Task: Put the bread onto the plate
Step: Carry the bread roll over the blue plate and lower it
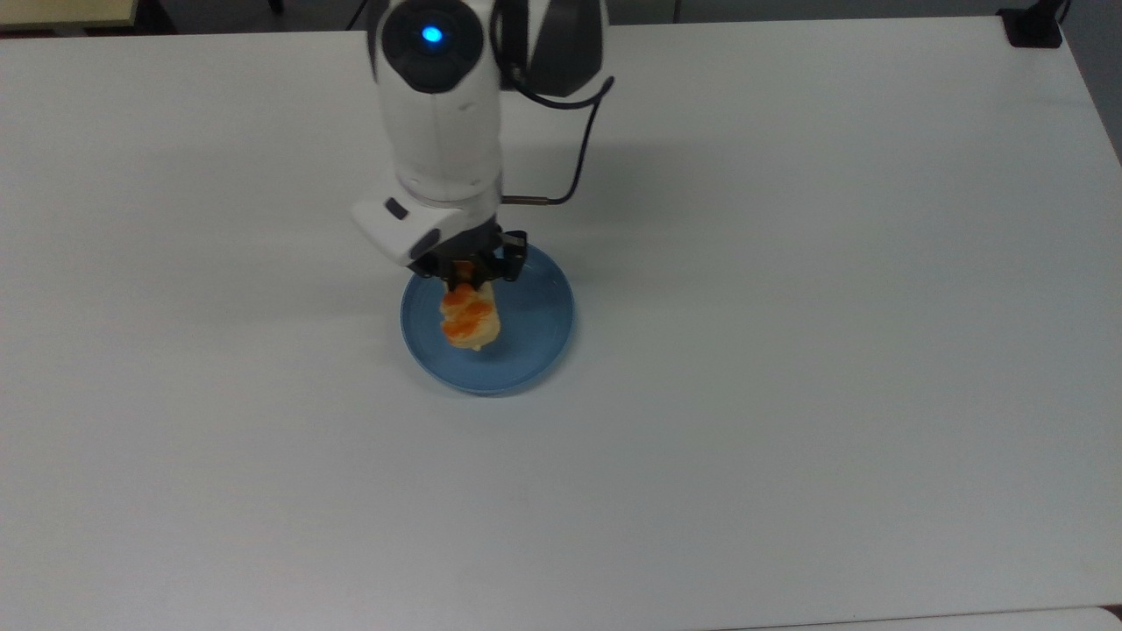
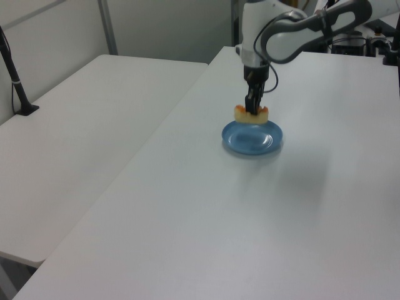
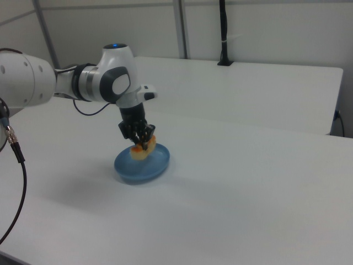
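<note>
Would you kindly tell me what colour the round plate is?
The round plastic plate is blue, clearest in the top view.

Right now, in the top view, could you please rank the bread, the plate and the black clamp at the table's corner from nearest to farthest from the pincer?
1. The bread, held in the pincer itself.
2. The plate, directly under the pincer.
3. The black clamp, far off at the top view's upper right corner of the table.
</note>
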### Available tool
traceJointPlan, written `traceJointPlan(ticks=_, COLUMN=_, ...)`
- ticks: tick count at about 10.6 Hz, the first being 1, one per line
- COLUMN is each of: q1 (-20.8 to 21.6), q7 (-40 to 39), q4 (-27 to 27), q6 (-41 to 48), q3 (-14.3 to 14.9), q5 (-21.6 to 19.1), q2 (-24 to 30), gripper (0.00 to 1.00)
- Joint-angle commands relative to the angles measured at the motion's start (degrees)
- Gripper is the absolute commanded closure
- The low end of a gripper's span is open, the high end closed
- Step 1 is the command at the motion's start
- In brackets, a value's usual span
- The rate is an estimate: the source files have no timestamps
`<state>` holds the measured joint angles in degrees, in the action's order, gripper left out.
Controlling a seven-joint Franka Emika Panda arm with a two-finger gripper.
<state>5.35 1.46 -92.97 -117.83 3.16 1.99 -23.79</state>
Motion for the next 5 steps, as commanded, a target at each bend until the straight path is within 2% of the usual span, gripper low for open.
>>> traceJointPlan(ticks=1, q1=2.30, q7=3.19, q4=-1.07, q6=-0.47, q3=0.88, q5=1.35, q2=-1.08, gripper=0.74)
traceJointPlan(ticks=5, q1=2.56, q7=3.20, q4=-0.98, q6=-3.20, q3=0.88, q5=4.42, q2=-3.81, gripper=0.29)
